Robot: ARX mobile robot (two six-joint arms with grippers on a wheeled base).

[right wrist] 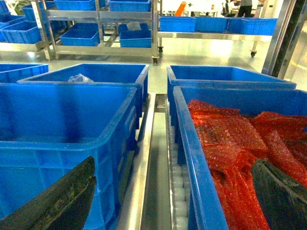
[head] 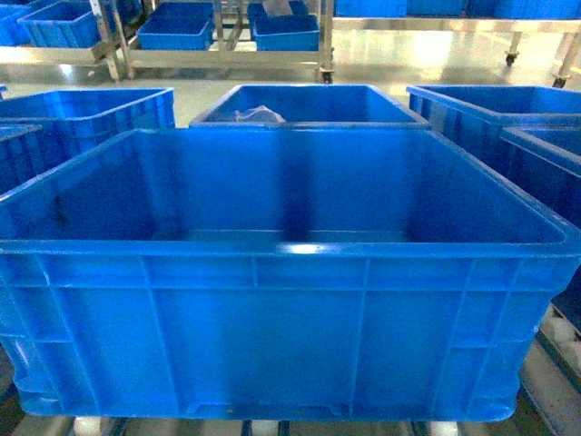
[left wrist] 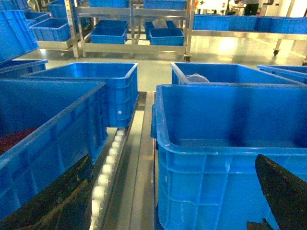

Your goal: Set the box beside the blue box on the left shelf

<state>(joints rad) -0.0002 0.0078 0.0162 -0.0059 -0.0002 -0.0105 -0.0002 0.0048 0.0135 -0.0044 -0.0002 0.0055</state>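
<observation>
Left neighbour crate: stands left of the roller track, its near wall beside the left finger of the left gripper.
Left gripper: spread wide; one dark finger is low at the left over the neighbour crate's wall, the other at the lower right over the box's front wall. Nothing is pinched between them.
Box: big bright-blue open crate with ribbed walls, filling the head view front and centre, upright on the rollers, its inside bare.
Crate behind: just past the box's far rim, with something pale and crumpled in its left corner.
Right gripper: fingers spread wide, the left one over the box's near corner, the right one over red bubble wrap.
Right neighbour crate: beside the box across a metal rail, holding the red wrap.
Far shelves: metal racks with more blue crates.
</observation>
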